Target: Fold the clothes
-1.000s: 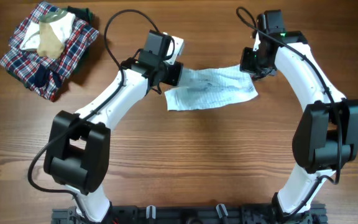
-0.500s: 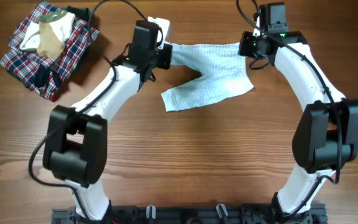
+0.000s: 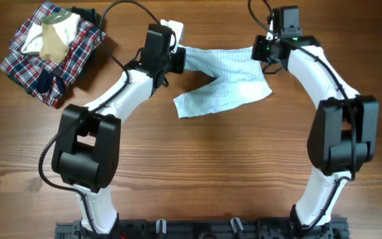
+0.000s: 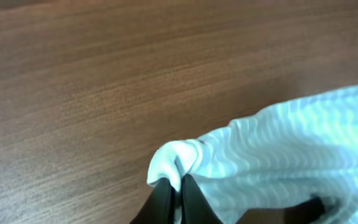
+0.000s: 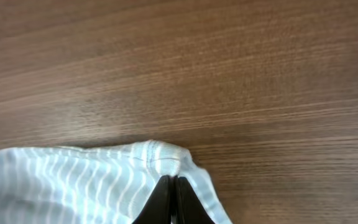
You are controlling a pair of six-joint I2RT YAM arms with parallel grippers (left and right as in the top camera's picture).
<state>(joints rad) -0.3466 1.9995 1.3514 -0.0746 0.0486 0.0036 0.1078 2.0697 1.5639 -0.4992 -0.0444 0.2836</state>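
Observation:
The clothes, a small pale blue-white striped crinkly garment [image 3: 224, 79], is stretched between both grippers at the far middle of the table, its lower part lying on the wood. My left gripper [image 3: 178, 58] is shut on its left corner, seen pinched in the left wrist view [image 4: 174, 180]. My right gripper [image 3: 262, 53] is shut on its right corner, seen at the hem in the right wrist view [image 5: 169, 179]. The cloth shows as bunched white-blue fabric [image 4: 278, 162] and flat striped fabric [image 5: 67, 180].
A red-navy-white plaid garment [image 3: 38, 63] with a beige-cream garment [image 3: 55, 36] on top lies at the far left corner. Bare wooden table [image 3: 211, 166] spreads in front of the cloth.
Both grippers have lifted the garment's far edge and pulled it toward the back of the table, stretching it out; in the last half second the left one barely moved, while the right one still moved a little.

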